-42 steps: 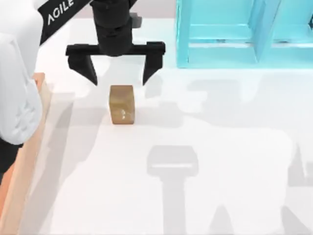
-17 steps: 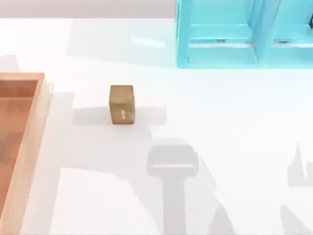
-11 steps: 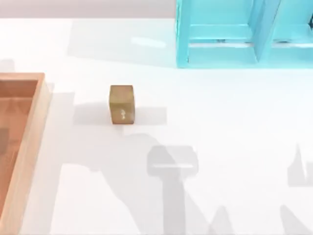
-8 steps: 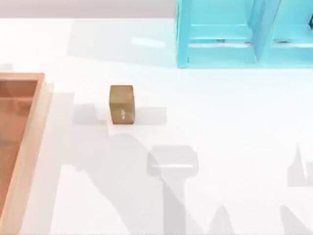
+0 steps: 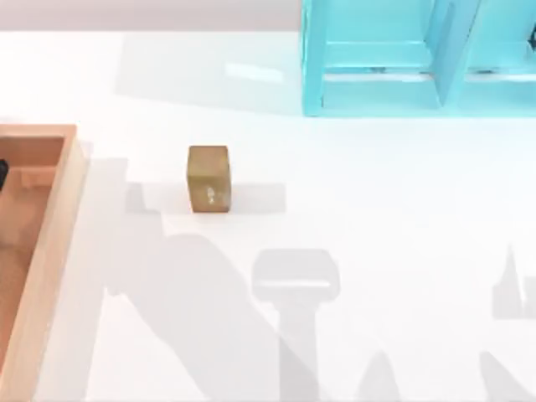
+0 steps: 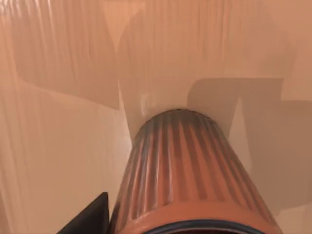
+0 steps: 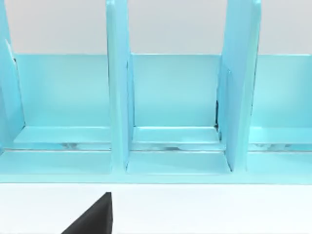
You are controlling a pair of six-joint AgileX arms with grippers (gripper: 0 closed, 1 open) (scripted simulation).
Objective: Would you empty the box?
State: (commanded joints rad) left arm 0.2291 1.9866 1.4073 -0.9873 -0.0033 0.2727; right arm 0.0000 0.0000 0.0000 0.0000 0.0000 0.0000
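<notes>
Left gripper sits low inside the box, right over a ribbed orange cup lying on the box floor; I cannot tell from my screens how its fingers are set. I judge the pick from the box is in hand; next comes a firm hold and a lift over the rim. Right gripper faces the blue shelf. One small cube rests on the white bench.

— Where is the left pincer?
— At nine o'clock in the top view, a dark sliver at the very edge. Its wrist view catches one black corner of it.
— And the right pincer?
— One black corner in its own wrist view, facing level.
</notes>
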